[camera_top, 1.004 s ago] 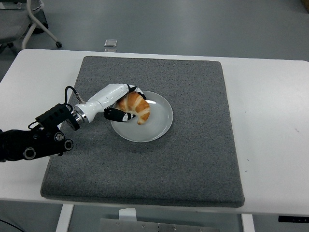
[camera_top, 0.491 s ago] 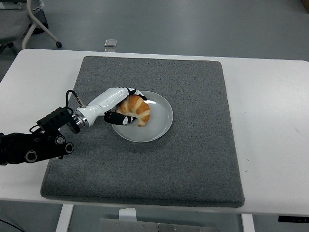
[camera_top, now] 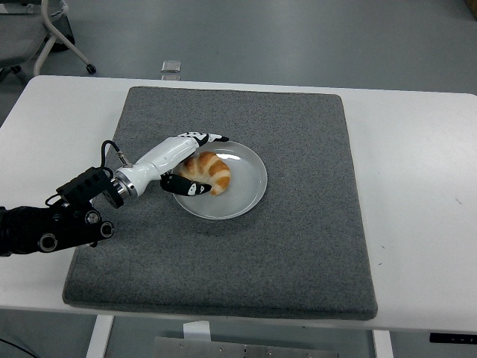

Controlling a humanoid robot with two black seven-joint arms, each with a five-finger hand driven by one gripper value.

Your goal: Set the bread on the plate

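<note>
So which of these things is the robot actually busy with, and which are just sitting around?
Part of the job:
- croissant, lying on the plate
- white plate
- left hand, fingers spread around the croissant

Just there:
- grey mat under the plate
- white table
- small silver object on the floor beyond the table
- chair base, top left

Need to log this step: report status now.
Left hand open beside the golden-brown croissant. Croissant resting on round white plate. Right hand out of view. Nothing in the way.
</note>
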